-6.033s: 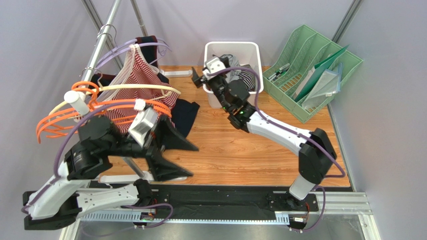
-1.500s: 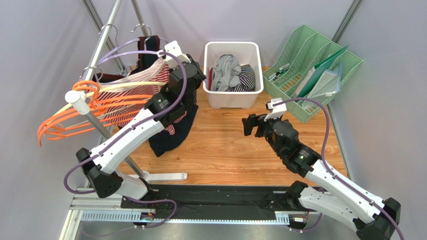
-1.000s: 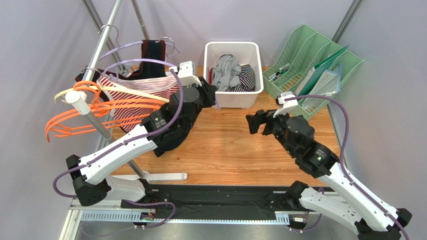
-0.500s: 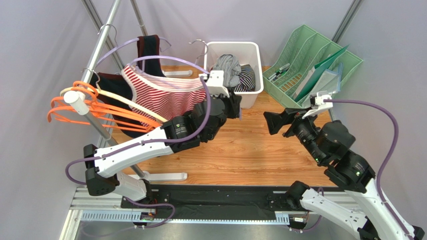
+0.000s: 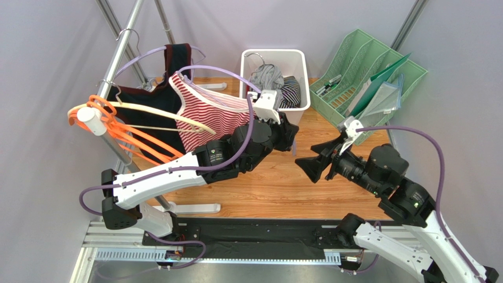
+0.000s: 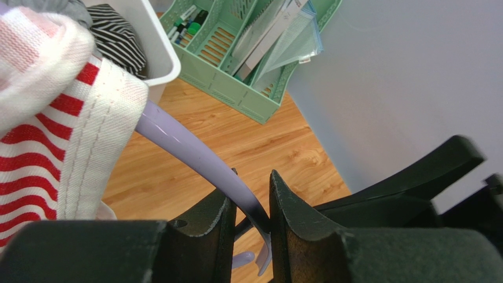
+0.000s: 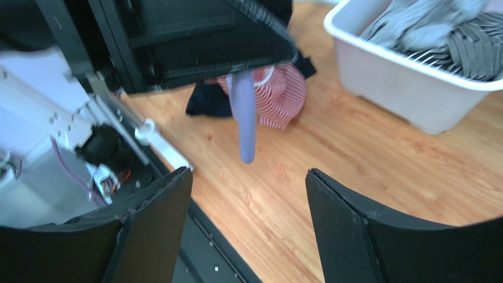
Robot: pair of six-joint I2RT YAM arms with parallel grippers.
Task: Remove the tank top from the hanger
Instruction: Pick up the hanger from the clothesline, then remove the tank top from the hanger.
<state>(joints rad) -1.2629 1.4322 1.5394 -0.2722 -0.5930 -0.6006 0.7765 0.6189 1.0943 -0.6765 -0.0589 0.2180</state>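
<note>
**Wooden surface: one hanger clamped, one pair of jaws free**

The wooden surface (image 5: pixel 265 188) carries one white plastic bin (image 5: pixel 289 52) of clothes and one green mesh file organiser (image 5: pixel 413 68). Two arms work above it. The left gripper (image 6: pixel 251 206) has its jaws clenched on the single lilac plastic hanger (image 6: pixel 195 156). The red-and-white striped tank top (image 5: pixel 206 112) is still draped on that hanger, just left of the bin. The right gripper (image 7: pixel 248 174) has its jaws released, grasping nothing, and faces the hanger's tip. One metal clothes rack (image 5: pixel 121 47) at the left bears a dark garment (image 5: pixel 150 100) and a bunch of orange hangers (image 5: pixel 133 138). Compared with half a second ago, the left arm has carried hanger and top rightward. The right gripper has dropped closer to them.
</note>
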